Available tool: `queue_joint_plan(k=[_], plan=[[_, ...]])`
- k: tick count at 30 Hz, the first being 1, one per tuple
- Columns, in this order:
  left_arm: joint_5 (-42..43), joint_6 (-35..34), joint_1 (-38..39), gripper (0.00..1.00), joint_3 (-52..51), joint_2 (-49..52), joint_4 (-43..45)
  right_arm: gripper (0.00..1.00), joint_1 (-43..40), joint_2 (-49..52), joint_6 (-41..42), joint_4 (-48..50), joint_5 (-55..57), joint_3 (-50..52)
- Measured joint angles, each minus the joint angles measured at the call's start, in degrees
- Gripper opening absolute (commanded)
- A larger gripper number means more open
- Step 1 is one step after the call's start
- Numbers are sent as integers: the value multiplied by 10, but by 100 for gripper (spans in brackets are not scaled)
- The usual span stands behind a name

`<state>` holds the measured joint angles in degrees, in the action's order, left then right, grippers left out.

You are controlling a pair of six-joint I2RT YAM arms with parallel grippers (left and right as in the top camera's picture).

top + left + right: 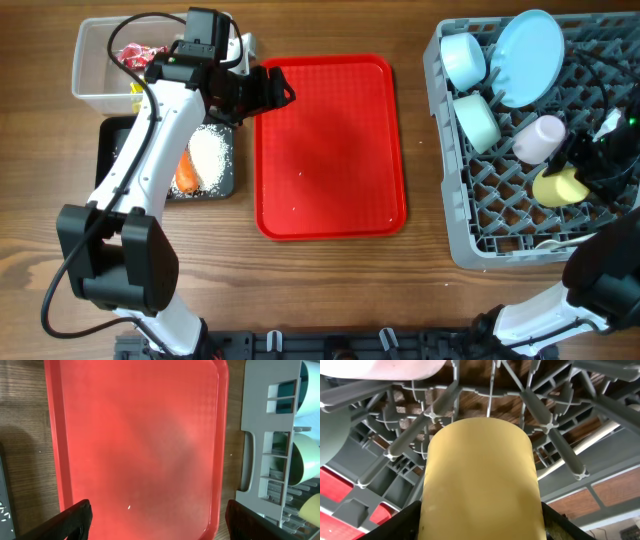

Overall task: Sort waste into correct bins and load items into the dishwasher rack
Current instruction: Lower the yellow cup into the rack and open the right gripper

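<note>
My left gripper hangs open and holds nothing, over the upper left part of the flat red tray. That tray carries only a stray rice grain. My right gripper is shut on the yellow cup, down among the pegs of the grey dishwasher rack. The rack also holds a light-blue plate, two bowls and a pink cup. A carrot and rice lie in the black tray. A red wrapper sits in the clear tub.
The left arm reaches across the black tray and hides part of it. The rack's near wall stands just right of the red tray. A strip of bare wood separates tray and rack.
</note>
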<state>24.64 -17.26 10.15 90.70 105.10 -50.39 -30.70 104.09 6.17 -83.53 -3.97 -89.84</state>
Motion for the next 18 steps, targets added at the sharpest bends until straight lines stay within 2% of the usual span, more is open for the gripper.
queue_joint_plan(k=[5, 7, 8, 10, 18], plan=[[0, 0, 0, 86, 0, 0, 0, 46, 0, 0, 2, 4, 0, 16], [0, 0, 0, 86, 0, 0, 0, 77, 0, 0, 2, 4, 0, 16], [0, 0, 0, 86, 0, 0, 0, 88, 0, 0, 2, 4, 0, 16], [-2, 0, 0, 86, 0, 0, 0, 99, 0, 0, 6, 4, 2, 16], [-8, 0, 0, 86, 0, 0, 0, 100, 0, 0, 11, 7, 2, 16]])
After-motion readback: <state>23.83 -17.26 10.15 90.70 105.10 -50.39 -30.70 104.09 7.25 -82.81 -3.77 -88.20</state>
